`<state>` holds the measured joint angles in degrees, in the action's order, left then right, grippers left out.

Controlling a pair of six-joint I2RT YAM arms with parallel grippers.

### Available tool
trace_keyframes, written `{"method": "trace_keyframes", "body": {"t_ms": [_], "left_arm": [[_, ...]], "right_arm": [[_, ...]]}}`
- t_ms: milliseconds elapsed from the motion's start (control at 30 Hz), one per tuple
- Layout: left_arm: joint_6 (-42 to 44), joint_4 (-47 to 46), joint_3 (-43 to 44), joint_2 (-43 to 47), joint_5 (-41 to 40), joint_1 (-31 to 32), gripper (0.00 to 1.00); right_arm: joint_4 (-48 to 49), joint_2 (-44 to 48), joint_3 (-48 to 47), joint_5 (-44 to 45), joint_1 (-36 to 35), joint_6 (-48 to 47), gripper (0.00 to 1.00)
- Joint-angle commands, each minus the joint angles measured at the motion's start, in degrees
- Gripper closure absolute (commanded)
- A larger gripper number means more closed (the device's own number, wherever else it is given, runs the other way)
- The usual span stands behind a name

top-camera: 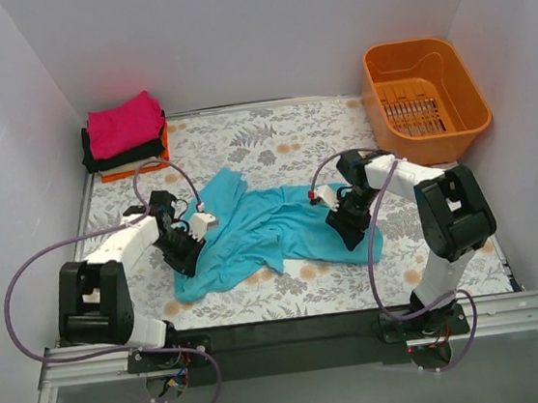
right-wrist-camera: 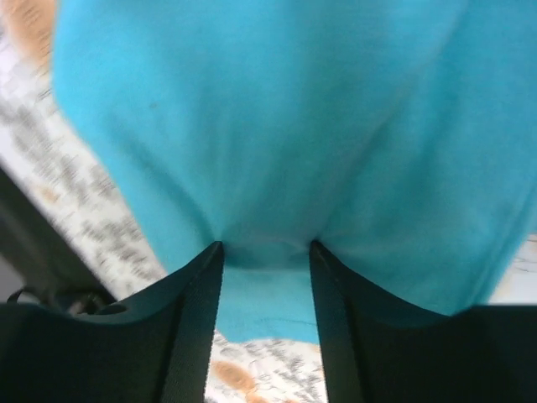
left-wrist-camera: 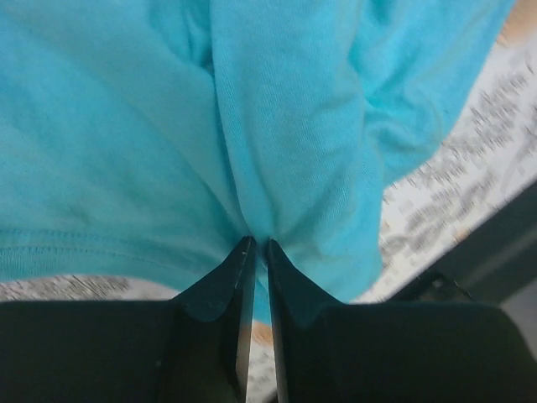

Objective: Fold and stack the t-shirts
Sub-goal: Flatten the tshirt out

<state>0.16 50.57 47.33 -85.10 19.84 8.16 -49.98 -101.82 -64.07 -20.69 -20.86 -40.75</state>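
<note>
On floral tabletop (top-camera: 272, 138), pinched unfolded teal shirt (top-camera: 272, 230) in clenched left hand (left-wrist-camera: 258, 242); right hand (right-wrist-camera: 266, 245) astride a fold, grip unclear. Stacked four shirts (top-camera: 125, 130) behind; teal pending.

Floral table (top-camera: 281, 137), seen from above; teal t-shirt (top-camera: 262, 227) lies rumpled and unfolded at centre, one lobe reaching toward 11 o'clock, a flap trailing toward 7 o'clock. Left gripper (top-camera: 182, 252) is down on the shirt's edge at 9 o'clock; right gripper (top-camera: 342, 220) is down on its edge at 3 o'clock; how the jaws stand is not readable from this height. Folded stack in the 10 o'clock corner: magenta shirt (top-camera: 124, 124) on top, black and beige shirts beneath, orange shirt (top-camera: 139, 168) at the bottom. Orange basket (top-camera: 461, 92) at 2 o'clock, off the table's corner, well apart from the teal shirt.
</note>
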Motion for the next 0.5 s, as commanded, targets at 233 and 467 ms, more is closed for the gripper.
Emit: {"method": "trace_keyframes", "body": {"t_ms": [233, 467], "left_arm": [[-8.9, 2.5, 26.0, -1.8, 10.6, -1.8, 0.66], [-26.8, -13.5, 46.4, -21.3, 6.5, 1.3, 0.45]], "right_arm": [[-7.3, 6.5, -21.0, -12.4, 4.2, 1.3, 0.55], [1.5, -5.8, -31.0, 0.7, 5.8, 13.1, 0.48]]}}
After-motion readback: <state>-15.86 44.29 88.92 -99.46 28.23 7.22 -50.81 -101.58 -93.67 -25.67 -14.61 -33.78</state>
